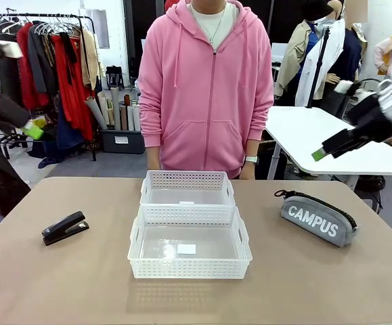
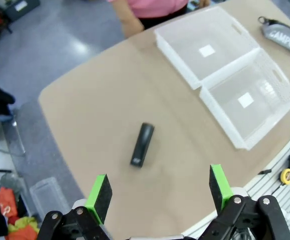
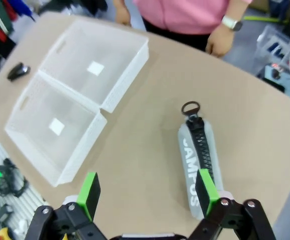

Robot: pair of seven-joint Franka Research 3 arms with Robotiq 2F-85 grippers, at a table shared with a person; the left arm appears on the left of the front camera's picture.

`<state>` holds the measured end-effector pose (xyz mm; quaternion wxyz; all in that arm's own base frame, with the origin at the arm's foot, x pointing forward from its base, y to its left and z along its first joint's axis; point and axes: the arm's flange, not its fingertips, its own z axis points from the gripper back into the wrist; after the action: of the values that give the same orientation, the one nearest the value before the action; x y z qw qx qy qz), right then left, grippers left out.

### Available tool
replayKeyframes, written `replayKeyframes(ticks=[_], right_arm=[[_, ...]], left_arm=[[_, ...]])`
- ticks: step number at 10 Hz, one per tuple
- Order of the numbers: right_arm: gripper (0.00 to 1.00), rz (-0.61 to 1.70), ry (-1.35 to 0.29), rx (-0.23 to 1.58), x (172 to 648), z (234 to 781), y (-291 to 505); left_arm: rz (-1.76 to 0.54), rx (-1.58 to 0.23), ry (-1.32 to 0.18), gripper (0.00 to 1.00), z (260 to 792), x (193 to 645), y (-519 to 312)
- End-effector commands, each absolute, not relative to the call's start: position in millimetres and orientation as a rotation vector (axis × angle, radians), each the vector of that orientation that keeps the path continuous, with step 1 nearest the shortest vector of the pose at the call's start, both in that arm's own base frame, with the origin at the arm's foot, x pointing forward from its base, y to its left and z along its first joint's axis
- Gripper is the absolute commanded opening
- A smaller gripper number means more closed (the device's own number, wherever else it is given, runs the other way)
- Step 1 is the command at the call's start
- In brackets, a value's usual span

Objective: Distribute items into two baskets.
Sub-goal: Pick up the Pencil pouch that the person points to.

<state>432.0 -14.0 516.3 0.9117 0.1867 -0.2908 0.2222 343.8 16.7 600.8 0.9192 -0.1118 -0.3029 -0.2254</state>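
Note:
Two white lattice baskets stand end to end at mid-table, the far basket [image 1: 187, 178] by the person and the near basket [image 1: 189, 267] towards me, each with a small white label inside. The black stapler [image 1: 65, 228] lies left of them and the grey CAMPUS pouch [image 1: 317, 218] right of them. My left gripper [image 2: 159, 192] hangs open high to the left of the stapler [image 2: 142, 145]. High over the pouch [image 3: 197, 165], my right gripper [image 3: 148, 192] is open too. In the front view the left gripper [image 1: 26, 125] and right gripper [image 1: 331, 145] are raised at the picture's sides.
A person in a pink hoodie [image 1: 209, 81] stands at the far edge, hands low behind the table, one hand [image 3: 220, 45] with a wristwatch near the edge. A white table [image 1: 331, 139] stands behind at the right, and a clothes rack [image 1: 53, 74] at the back left.

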Motion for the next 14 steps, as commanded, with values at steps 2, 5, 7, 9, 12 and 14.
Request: replayKeyframes(ticks=[2, 5, 7, 9, 12, 14], right_arm=[[1.00, 0.420, -0.719, 0.518, 410.7, 536.5, -62.9], [1.00, 0.369, -0.783, 0.565, 387.9, 547.3, -92.4], [1.00, 0.358, -0.805, 0.588, 377.3, 550.2, -101.2], [1.00, 0.374, -0.789, 0.603, 375.9, 550.0, -100.5], [1.00, 0.334, -0.772, 0.573, 377.7, 556.0, -101.4], [1.00, 0.334, -0.772, 0.573, 377.7, 556.0, -101.4]], left_arm=[[-0.468, -0.163, -0.639, 1.00, 623.4, 291.6, 54.4], [-0.499, -0.157, -0.736, 1.00, 617.9, 241.9, 77.9], [-0.523, -0.204, -0.834, 1.00, 607.9, 226.5, 88.6], [-0.476, -0.198, -0.837, 1.00, 610.5, 228.9, 88.5], [-0.478, -0.205, -0.822, 1.00, 615.7, 223.4, 91.1], [-0.478, -0.205, -0.822, 1.00, 615.7, 223.4, 91.1]])
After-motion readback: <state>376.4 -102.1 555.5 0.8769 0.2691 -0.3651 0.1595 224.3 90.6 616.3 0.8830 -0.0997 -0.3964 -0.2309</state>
